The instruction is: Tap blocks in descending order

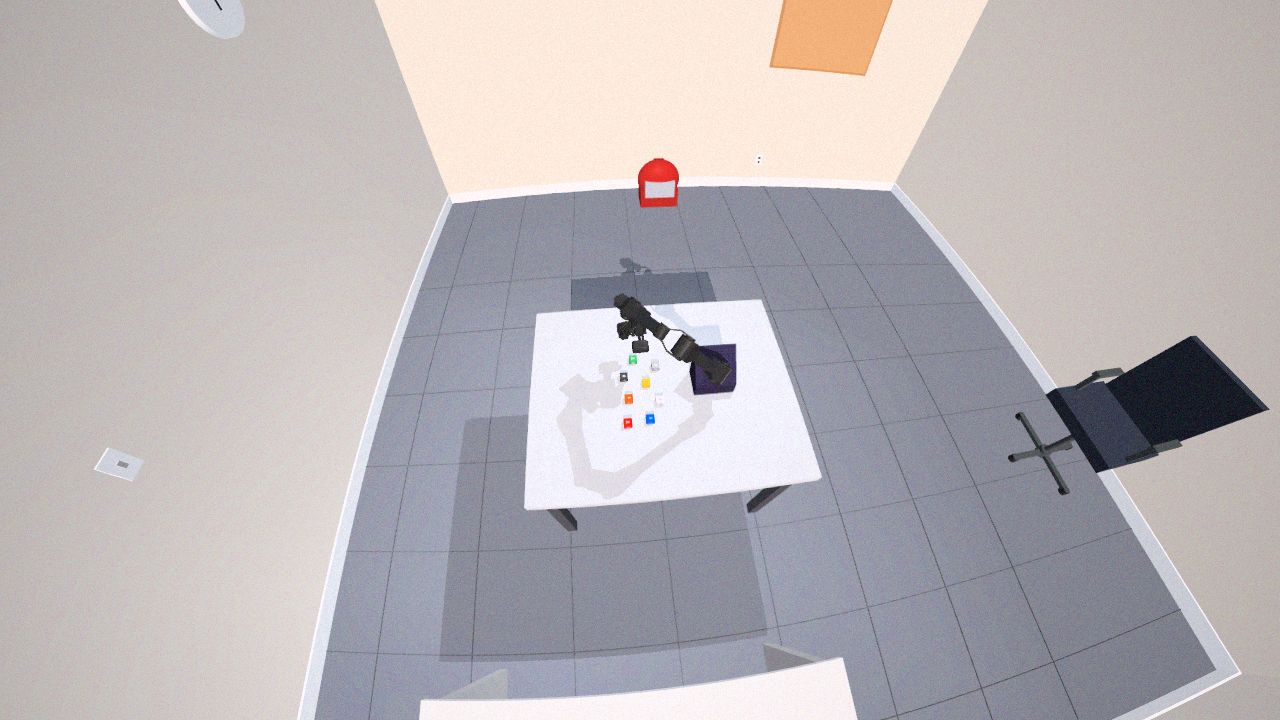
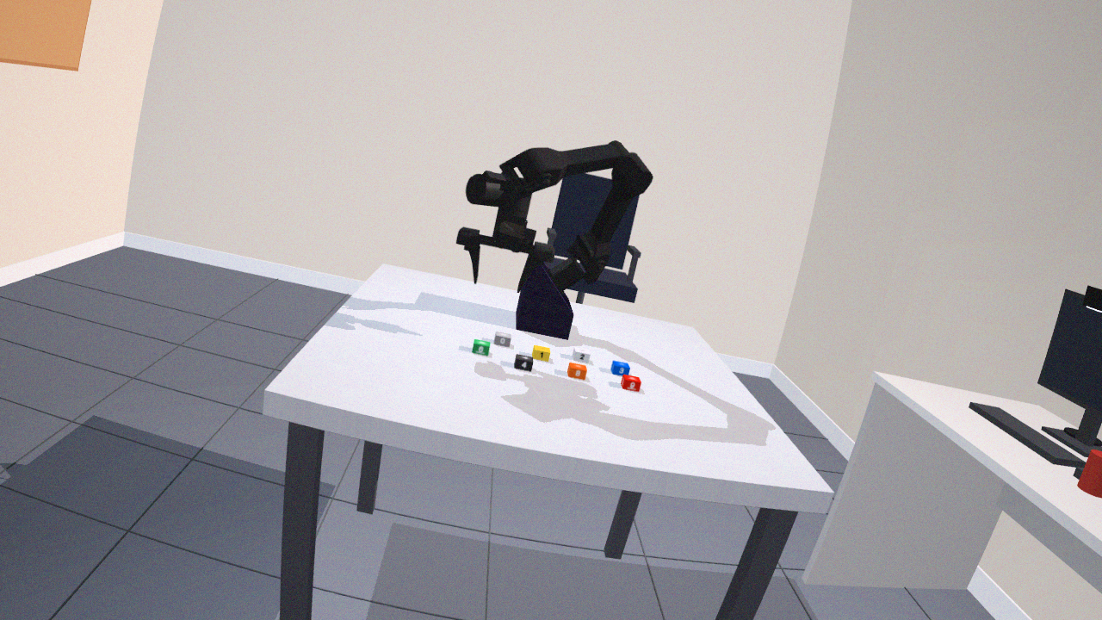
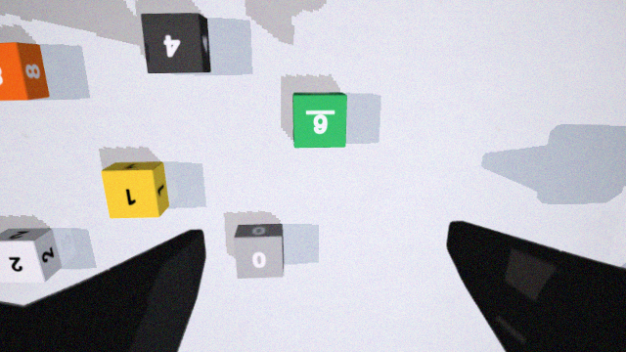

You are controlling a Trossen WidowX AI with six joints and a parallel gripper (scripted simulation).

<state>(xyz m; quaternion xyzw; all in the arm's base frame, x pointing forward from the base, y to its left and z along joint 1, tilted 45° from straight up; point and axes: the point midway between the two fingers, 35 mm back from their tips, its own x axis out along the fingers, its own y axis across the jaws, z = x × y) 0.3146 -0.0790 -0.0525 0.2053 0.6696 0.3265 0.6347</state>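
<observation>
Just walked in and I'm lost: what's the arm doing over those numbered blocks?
A single robot arm is hovering above a group of small coloured, numbered blocks on the white table. Its claw is open and holds nothing, well above the surface. In the wrist view the grey 0 block lies between the fingers and the green block sits just beyond. No block is being touched right now.

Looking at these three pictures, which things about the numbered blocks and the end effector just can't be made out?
- Blue block and red block: digits too small in the exterior and top views; both lie outside the wrist view.
- Orange block: cut by the wrist view's left edge.
- White block: partly cut by that edge.
- End effector, open and empty: fingertips only in the wrist view; its height above the table is unclear.
</observation>
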